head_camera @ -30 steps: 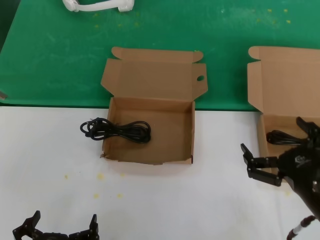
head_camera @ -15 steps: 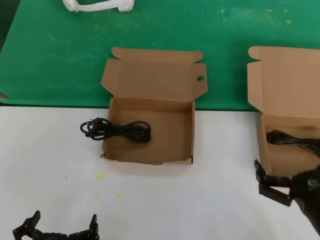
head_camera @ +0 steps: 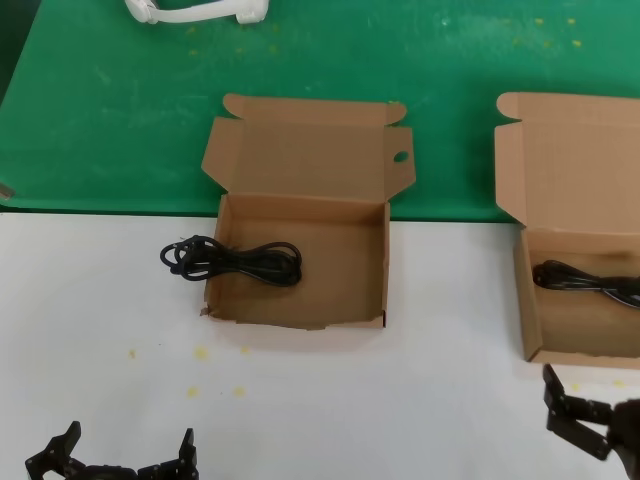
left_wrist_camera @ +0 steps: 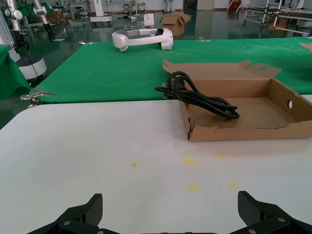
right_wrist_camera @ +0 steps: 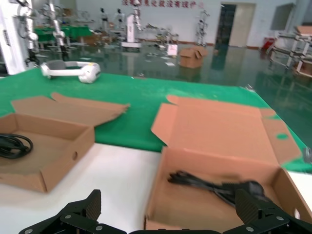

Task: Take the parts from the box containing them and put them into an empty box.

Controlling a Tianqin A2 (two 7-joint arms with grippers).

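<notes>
the right gripper (head_camera: pixel 590 425) hangs open just in front of the plain-lid box (head_camera: pixel 570 160), having just drawn back from it and left the black cable (head_camera: pixel 585 281) inside, while the other cable (head_camera: pixel 232 260) already drapes over the holed box (head_camera: pixel 300 265) and the left gripper (head_camera: pixel 115 462) waits open.

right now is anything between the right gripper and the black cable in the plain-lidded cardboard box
Only that brown cardboard box's low front wall. The right gripper sits open in front of it; the black cable lies uncovered inside, reachable from above.

A white tabletop (head_camera: pixel 330 400), yellow-speckled, is adjoining a green mat (head_camera: pixel 330 60) behind. The holed cardboard box (head_camera: pixel 300 240), the plain-lidded cardboard box (head_camera: pixel 580 250) and a white plastic piece (head_camera: pixel 195 10) are lying on them.
</notes>
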